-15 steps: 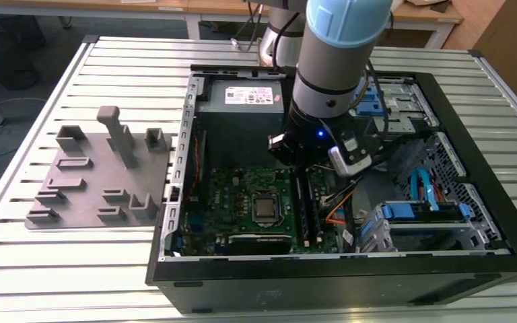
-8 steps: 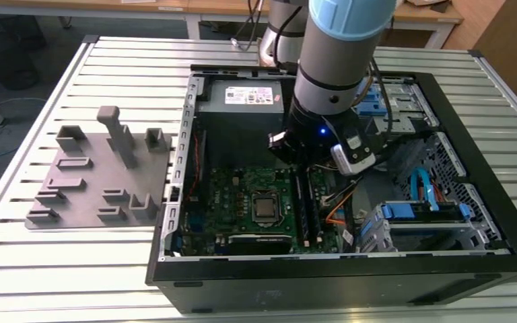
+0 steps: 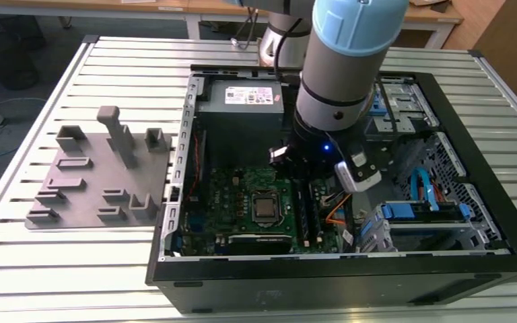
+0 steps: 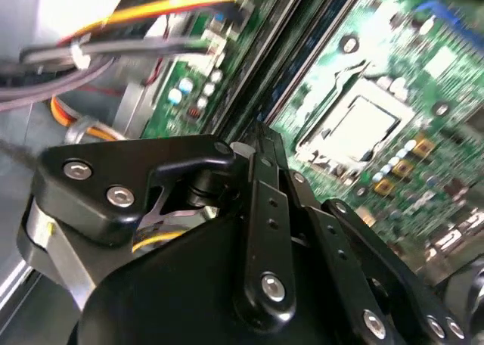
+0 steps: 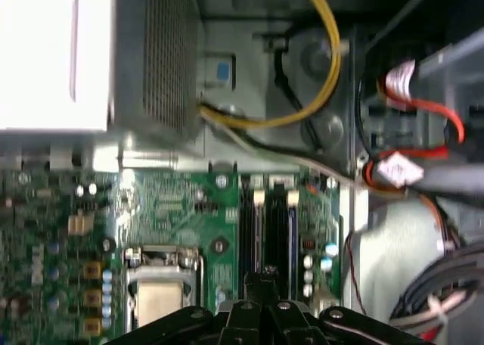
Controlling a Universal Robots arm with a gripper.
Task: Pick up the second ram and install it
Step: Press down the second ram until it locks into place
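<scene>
My gripper (image 3: 306, 176) hangs inside the open computer case (image 3: 474, 269), low over the green motherboard (image 3: 240, 192). In both wrist views its black fingers (image 4: 261, 156) are drawn together to a narrow tip. In the first wrist view the gripper (image 5: 261, 278) sits right over the near end of the long black slot rails (image 5: 272, 224), beside the silver processor socket (image 5: 159, 284). The same rails (image 4: 302, 50) run away from the tip in the second wrist view. The second ram is hidden; I cannot tell whether it is pinched between the fingers.
A grey holder block (image 3: 97, 175) with upright posts lies on the slatted table at the exterior view's left. In the case, the power supply (image 3: 245, 108) sits at the back, with orange and yellow cables (image 5: 325, 73) and blue drive bays (image 3: 420, 208) beside the slots.
</scene>
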